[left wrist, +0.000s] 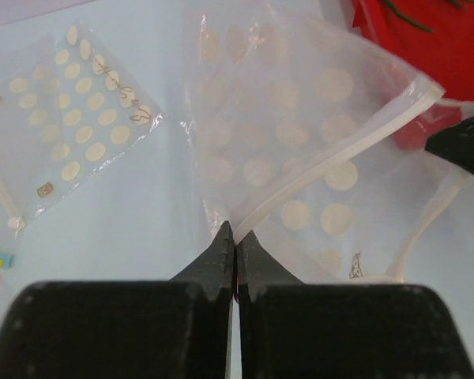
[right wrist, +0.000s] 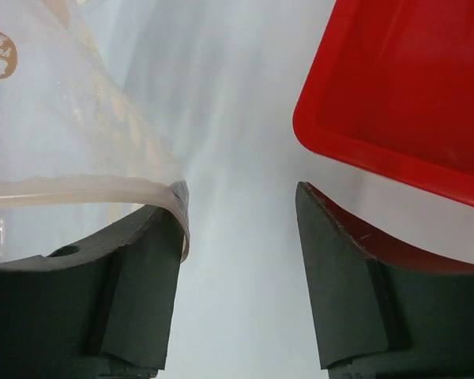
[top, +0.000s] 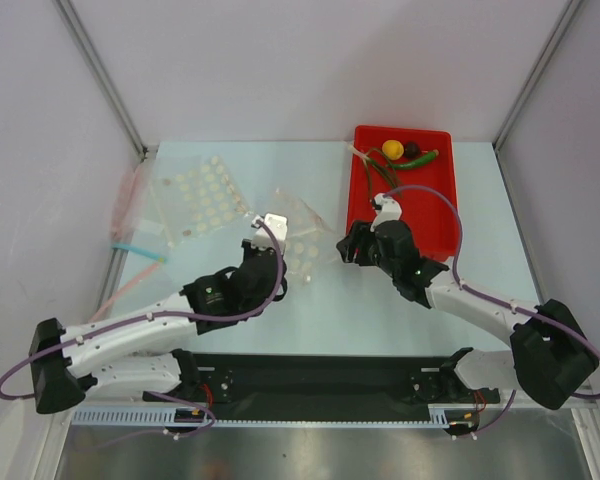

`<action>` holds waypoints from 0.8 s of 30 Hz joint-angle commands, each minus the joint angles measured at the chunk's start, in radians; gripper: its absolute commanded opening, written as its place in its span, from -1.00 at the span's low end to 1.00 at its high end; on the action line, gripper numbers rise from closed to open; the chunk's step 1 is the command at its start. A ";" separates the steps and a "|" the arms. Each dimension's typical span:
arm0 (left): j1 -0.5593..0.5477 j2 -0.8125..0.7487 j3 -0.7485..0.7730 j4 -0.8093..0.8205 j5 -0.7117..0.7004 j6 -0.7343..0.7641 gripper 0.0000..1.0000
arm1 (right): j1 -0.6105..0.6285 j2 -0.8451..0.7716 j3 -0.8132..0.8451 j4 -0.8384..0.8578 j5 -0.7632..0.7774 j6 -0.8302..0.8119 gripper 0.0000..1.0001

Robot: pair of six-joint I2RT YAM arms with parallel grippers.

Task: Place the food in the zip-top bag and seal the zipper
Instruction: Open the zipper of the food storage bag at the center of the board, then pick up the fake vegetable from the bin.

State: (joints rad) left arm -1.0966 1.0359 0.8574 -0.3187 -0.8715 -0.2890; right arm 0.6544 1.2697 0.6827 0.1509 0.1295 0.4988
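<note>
Food [top: 405,152] lies at the far end of the red tray [top: 435,215], beyond the right claw [right wrist: 241,193], whose jaws stand apart just off the tray's near left corner. Left of the tray stands the zip-top bag [top: 302,240]. Its zipper [left wrist: 340,158] runs from the left claw [left wrist: 235,237], pinched together on the rim, toward the tray, and its other end touches one finger of the right claw. The right arm is nearer the food, so the reach would go away from the bag's mouth.

Robot lab cell — blank white walls [top: 280,60], aluminium frame posts [top: 98,70], pale table [top: 330,300], arms [top: 140,335] bolted to rail [top: 320,375].
</note>
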 commanded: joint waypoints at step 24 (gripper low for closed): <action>0.161 0.492 0.454 -0.146 0.134 -0.022 -1.00 | -0.079 -0.133 0.038 0.052 -0.217 -0.100 0.94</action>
State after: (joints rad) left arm -0.9443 1.4586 1.2507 -0.3920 -0.7082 -0.2958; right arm 0.6262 1.1759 0.6769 0.1730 -0.0727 0.4057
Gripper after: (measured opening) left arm 0.010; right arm 0.972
